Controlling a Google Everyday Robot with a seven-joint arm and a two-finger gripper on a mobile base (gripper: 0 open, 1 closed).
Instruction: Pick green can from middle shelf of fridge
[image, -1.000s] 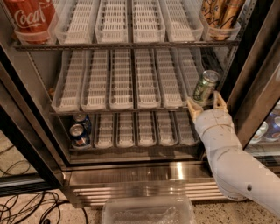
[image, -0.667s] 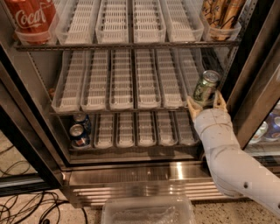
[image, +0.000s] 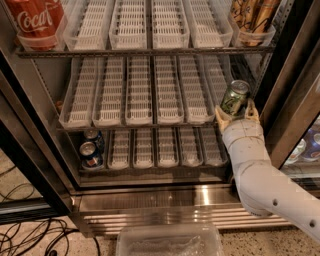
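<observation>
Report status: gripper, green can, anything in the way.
Gripper at right end of middle shelf, part open around green can. Can tilted, over the front edge. Nothing blocking the way out; dark frame close on the right.

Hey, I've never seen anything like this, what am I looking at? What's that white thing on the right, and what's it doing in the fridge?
That white jointed thing is a robot arm, reaching in from the lower right. The single camera looks down into an open drinks fridge. At the arm's tip the gripper, a two-finger clamp, is partly open around a small green can, which is tilted at the right front end of the middle shelf. A red Coca-Cola can stands top left, blue cans sit bottom left, and a clear plastic container lies on the floor in front.
</observation>
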